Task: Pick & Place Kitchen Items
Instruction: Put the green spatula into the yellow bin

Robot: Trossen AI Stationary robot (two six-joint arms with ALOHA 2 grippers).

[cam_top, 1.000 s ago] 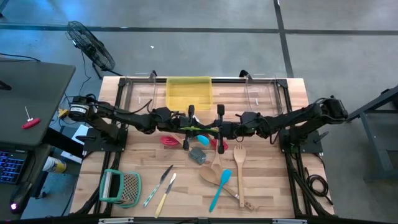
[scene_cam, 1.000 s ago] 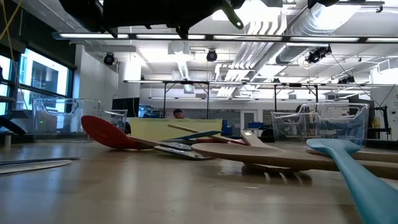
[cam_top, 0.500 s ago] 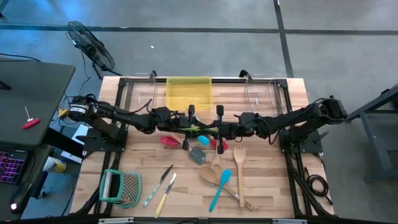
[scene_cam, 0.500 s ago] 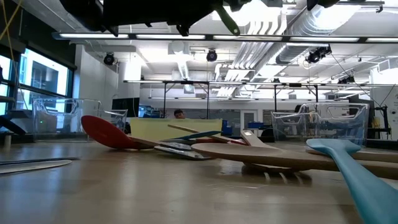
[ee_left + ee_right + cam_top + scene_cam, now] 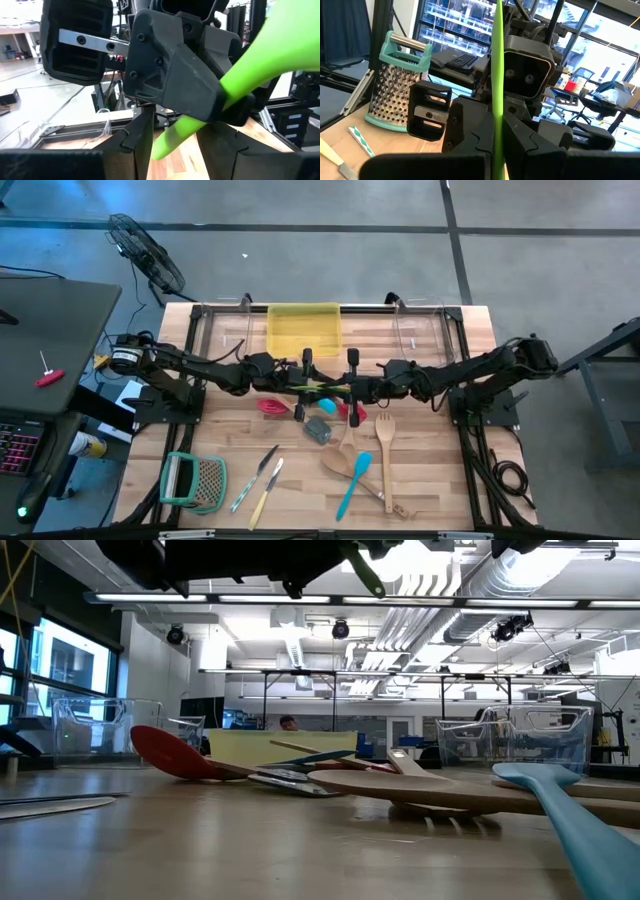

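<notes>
A green spatula (image 5: 322, 387) hangs above the table's middle between my two grippers, which meet tip to tip. My right gripper (image 5: 347, 390) is shut on it. In the right wrist view the spatula (image 5: 497, 60) shows edge-on as a thin line. My left gripper (image 5: 180, 150) is open, with its fingers on either side of the spatula's narrow end (image 5: 167, 142); I cannot tell whether they touch it. Below lie a red spatula (image 5: 270, 406), a blue spatula (image 5: 352, 480), a wooden fork (image 5: 385, 440), a wooden spoon (image 5: 345, 465) and two knives (image 5: 262, 477). My right gripper pinches the green spatula between its two fingers where the handle widens toward the blade (image 5: 227, 87). The fingers come level from the table's right side and lie roughly along the spatula. The spatula is lifted clear of the table, and its narrow end sticks out toward my left gripper.
A yellow tray (image 5: 303, 328) stands at the far edge between two clear bins (image 5: 225, 330) (image 5: 425, 330). A metal grater with a teal frame (image 5: 195, 480) lies near left. A grey utensil (image 5: 319, 430) lies by the red spatula.
Both arms have kept their places. At the top of the low view, the green spatula's end has tipped a little.
</notes>
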